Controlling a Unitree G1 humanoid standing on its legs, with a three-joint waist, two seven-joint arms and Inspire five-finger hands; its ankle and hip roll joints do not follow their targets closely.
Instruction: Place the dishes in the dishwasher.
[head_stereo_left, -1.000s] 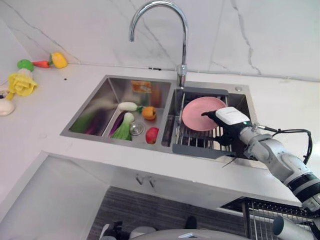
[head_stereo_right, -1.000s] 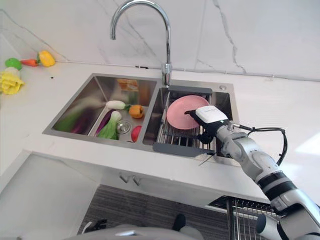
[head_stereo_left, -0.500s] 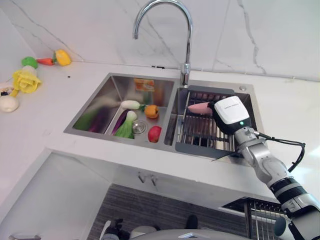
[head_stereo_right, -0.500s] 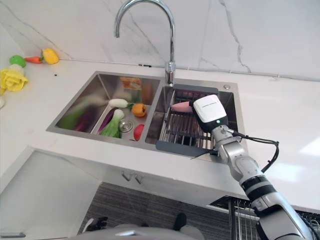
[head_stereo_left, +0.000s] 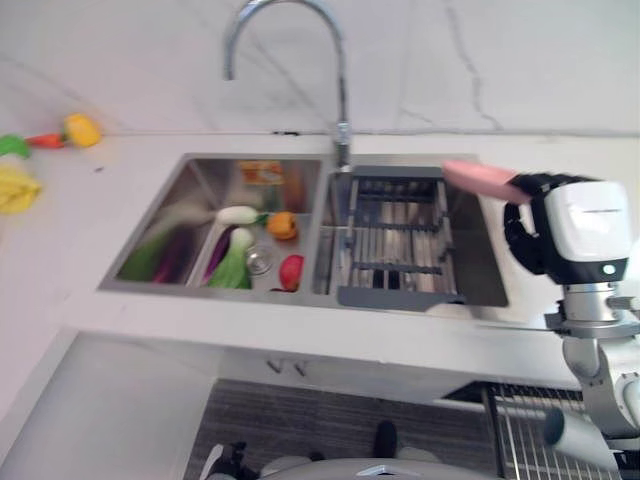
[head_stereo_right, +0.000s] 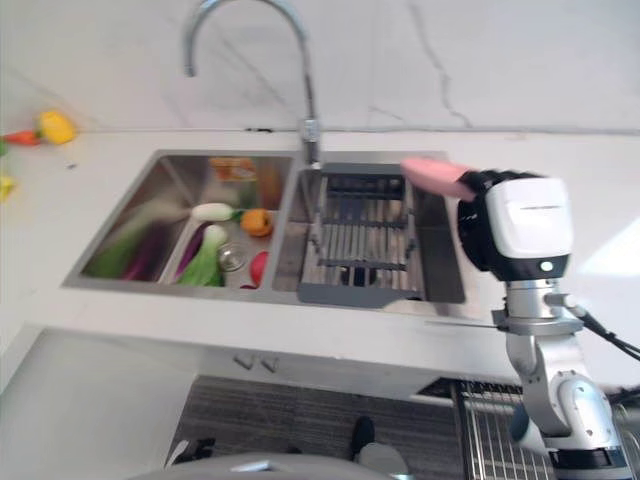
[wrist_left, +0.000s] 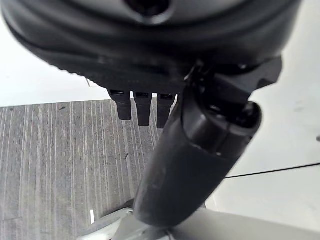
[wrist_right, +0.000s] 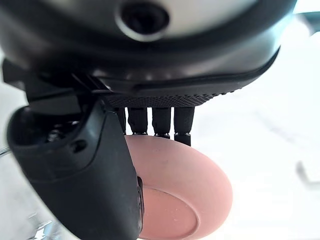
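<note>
White marble counter (head_stereo_left: 600, 160), double sink (head_stereo_left: 200, 200) with rack (head_stereo_left: 395, 240) in right basin. We see right robot hand (head_stereo_right: 505, 225) raised above counter, just right of sink, thumb and fingers (wrist_right: 160, 120) pinching pink plate (head_stereo_left: 482, 180); plate sticks out to hand's left, clear of rack. Toy vegetables (head_stereo_left: 240, 250) lie far left of it. Left robot hand (wrist_left: 195, 150) over floor (wrist_left: 50, 160), fingers straight, holding nothing.

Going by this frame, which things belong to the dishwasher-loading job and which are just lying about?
Part of the job:
- pink plate, pinched in the right hand, lifted above the sink's right edge
- dish rack in the right basin
- dishwasher rack at lower right

Lying about:
- toy vegetables in the left basin
- toy produce on the counter
- faucet
</note>
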